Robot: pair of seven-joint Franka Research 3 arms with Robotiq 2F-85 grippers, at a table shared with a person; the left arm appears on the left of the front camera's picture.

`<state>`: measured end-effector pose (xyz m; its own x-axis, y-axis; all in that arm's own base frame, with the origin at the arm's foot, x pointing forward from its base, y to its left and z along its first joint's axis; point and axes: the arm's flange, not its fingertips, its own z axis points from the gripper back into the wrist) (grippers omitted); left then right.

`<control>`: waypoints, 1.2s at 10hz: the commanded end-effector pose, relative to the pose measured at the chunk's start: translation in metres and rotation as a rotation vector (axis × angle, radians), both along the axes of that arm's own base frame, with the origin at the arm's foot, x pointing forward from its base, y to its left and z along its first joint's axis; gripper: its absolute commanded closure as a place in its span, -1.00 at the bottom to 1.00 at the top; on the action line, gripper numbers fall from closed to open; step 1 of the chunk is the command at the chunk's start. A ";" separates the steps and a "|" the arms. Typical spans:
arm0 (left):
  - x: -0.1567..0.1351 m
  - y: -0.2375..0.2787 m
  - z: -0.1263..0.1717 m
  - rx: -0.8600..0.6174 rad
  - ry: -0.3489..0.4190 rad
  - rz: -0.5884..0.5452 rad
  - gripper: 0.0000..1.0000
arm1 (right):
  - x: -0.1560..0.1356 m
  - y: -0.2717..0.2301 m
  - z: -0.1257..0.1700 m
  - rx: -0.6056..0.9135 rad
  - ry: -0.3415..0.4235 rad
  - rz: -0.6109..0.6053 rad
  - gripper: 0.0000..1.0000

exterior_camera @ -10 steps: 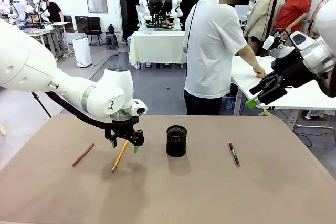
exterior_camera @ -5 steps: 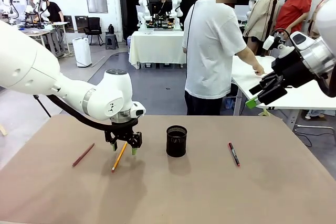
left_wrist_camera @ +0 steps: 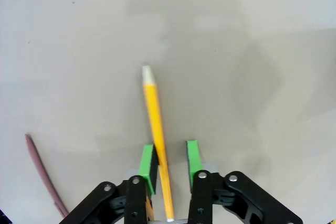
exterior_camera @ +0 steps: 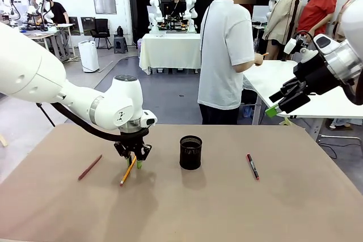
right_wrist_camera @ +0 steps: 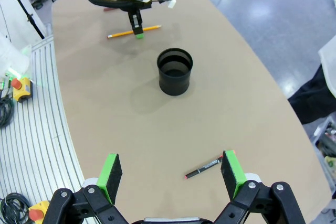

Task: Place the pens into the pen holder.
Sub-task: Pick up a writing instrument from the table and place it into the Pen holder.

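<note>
We see the brown table [exterior_camera: 227,208] bearing everything. Our left gripper [left_wrist_camera: 170,158] is down at the yellow-orange pencil [left_wrist_camera: 154,108], its green pads astride it, a gap at one side, not clamped. Our right gripper [right_wrist_camera: 170,174] hangs high, spread wide. The black wire-mesh pen holder [exterior_camera: 190,152] stands mid-table. The dull reddish-brown pencil [exterior_camera: 89,167] lies farther left, and the black marker with red ends [exterior_camera: 252,166] lies right of the holder.

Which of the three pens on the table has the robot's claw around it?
The yellow-orange pencil: it lies between the left gripper's green pads. The reddish-brown pencil lies apart to one side, and the black marker is on the pen holder's other side.
</note>
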<state>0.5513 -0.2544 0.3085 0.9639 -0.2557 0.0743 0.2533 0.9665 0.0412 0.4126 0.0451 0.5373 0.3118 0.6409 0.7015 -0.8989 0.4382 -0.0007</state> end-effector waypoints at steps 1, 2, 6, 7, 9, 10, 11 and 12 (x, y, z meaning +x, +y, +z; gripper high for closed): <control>0.005 -0.001 0.000 0.013 0.000 0.027 1.00 | 0.001 0.001 0.002 0.014 0.006 -0.007 -1.00; 0.004 0.000 0.000 0.027 0.003 0.032 1.00 | 0.001 0.001 0.002 0.014 0.006 -0.007 -1.00; -0.002 0.005 0.003 -0.005 0.034 -0.009 1.00 | 0.001 0.001 0.002 0.014 0.006 -0.007 -1.00; -0.007 0.008 0.012 -0.047 0.021 -0.033 1.00 | 0.001 0.001 0.002 0.014 0.006 -0.007 -1.00; -0.024 0.020 0.042 -0.254 -0.014 -0.147 1.00 | 0.001 0.001 0.002 0.014 0.006 -0.007 -1.00; -0.034 0.029 0.055 -0.326 -0.049 -0.201 1.00 | 0.001 0.001 0.002 0.014 0.006 -0.007 -1.00; -0.044 0.037 0.068 -0.392 -0.086 -0.228 1.00 | 0.001 0.001 0.002 0.014 0.006 -0.007 -1.00; -0.053 0.045 0.075 -0.437 -0.139 -0.275 1.00 | 0.001 0.001 0.002 0.014 0.006 -0.007 -1.00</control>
